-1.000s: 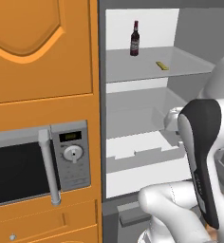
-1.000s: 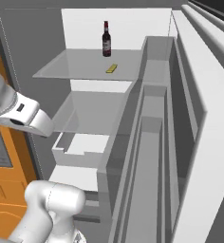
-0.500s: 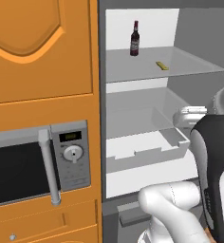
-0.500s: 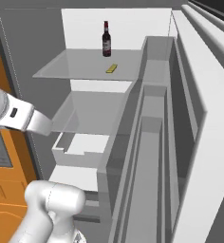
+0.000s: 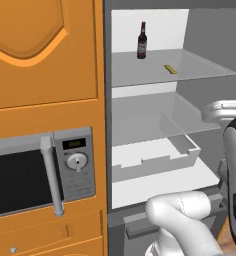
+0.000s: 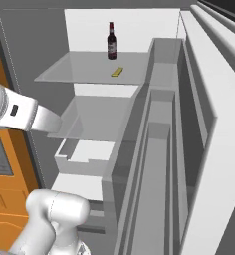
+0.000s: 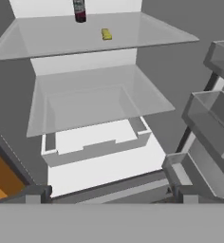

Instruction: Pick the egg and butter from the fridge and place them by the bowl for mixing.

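Observation:
The fridge stands open in front of me, white inside with grey shelves. The butter, a tiny yellow stick, lies on the top shelf, right of a dark bottle. My gripper is open, its fingertips spread wide with nothing between them. It hangs outside the fridge, well below and in front of the butter, facing the shelves. The egg and the bowl are out of view.
A dark red-labelled bottle stands at the back of the top shelf. A pale drawer sits pushed in under the lower shelf. Door bins line the right. A microwave sits in orange cabinets on the left.
The arm has swung: its dark forearm slid toward the right edge of the left base view and its white link rose slightly in the right base view. Fridge contents stayed put.

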Tool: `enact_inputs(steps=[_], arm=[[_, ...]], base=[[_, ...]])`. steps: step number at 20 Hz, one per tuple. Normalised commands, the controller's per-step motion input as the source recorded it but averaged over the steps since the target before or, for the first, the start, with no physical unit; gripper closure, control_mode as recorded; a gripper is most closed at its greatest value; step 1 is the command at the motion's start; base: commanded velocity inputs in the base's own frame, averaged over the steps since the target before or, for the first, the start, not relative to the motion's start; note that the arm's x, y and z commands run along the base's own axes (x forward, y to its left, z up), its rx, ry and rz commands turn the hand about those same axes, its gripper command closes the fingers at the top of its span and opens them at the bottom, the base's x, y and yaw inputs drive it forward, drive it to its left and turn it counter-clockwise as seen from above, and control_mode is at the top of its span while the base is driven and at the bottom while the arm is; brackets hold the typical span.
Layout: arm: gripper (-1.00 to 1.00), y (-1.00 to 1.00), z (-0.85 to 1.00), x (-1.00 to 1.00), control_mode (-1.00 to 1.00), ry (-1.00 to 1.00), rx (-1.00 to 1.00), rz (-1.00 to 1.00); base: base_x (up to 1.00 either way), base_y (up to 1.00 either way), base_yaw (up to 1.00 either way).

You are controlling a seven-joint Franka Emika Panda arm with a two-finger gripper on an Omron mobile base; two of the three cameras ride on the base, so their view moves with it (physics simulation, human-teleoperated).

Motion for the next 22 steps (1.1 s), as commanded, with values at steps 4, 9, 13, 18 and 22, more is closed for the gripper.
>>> enact_inputs(steps=[4, 9, 13, 18, 22], arm=[[-1.0, -0.21, 0.31, 0.0, -1.0, -0.01, 0.0, 0.05], [-1.0, -0.17, 0.2, 0.1, -1.0, 0.0, 0.0, 0.06], [-1.0, -0.1, 0.0, 0.46, -1.0, 0.0, 0.0, 0.07], [-1.0, -0.1, 0.0, 0.56, -1.0, 0.0, 0.0, 0.01], [-1.0, -0.27, 0.0, 0.33, -1.0, 0.02, 0.0, 0.0]], base=[[0.0, 0.0, 0.0], [0.0, 0.0, 0.0], [0.0, 0.0, 0.0], [0.0, 0.0, 0.0], [0.0, 0.0, 0.0]])
